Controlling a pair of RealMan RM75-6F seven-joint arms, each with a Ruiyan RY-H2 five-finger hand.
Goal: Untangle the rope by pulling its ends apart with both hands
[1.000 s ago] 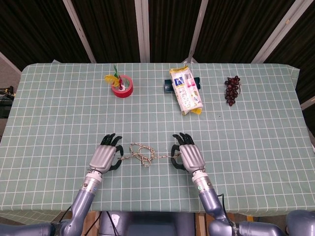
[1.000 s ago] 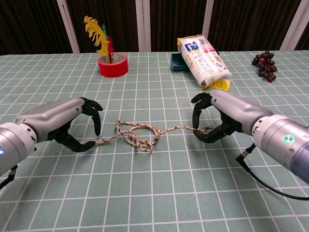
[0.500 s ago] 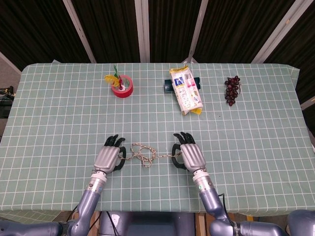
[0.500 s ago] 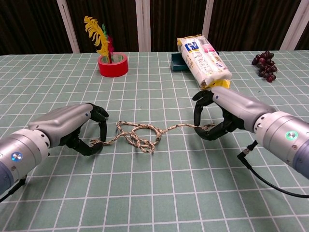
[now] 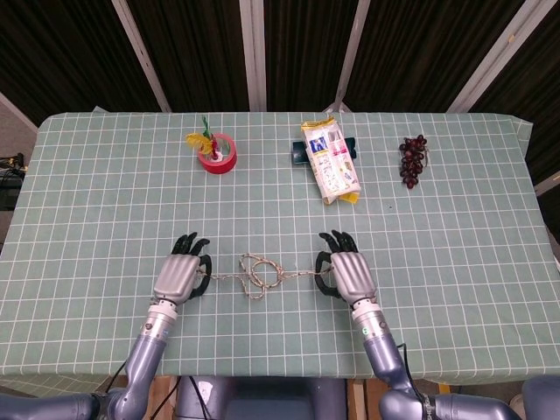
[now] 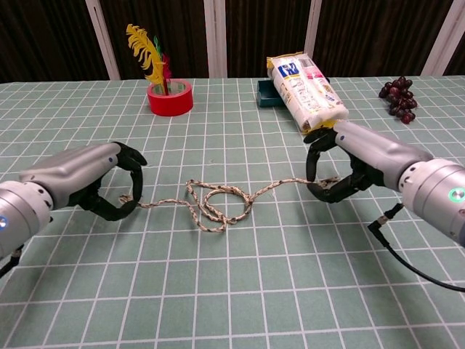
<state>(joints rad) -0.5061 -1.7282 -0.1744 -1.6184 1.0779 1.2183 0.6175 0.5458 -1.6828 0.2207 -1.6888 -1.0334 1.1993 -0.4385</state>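
Observation:
A thin speckled rope (image 5: 261, 273) (image 6: 218, 203) lies on the green checked tablecloth, looped and knotted in its middle, with straighter runs going out to each side. My left hand (image 5: 181, 275) (image 6: 87, 179) pinches the rope's left end between thumb and fingers. At the other side my right hand (image 5: 346, 273) (image 6: 352, 164) grips the right end, fingers curled over it. Both hands sit low over the table near its front edge, with the tangle midway between them.
At the back stand a red tape roll (image 5: 217, 155) (image 6: 170, 98) holding yellow and red feathers, a snack bag (image 5: 330, 160) (image 6: 305, 81) lying on a dark box (image 5: 299, 153), and a bunch of dark grapes (image 5: 412, 160) (image 6: 397, 97) at the right.
Both hands have moved outward, the left to the left and the right to the right. The rope has stretched out between them and its tangle has loosened into wider loops.

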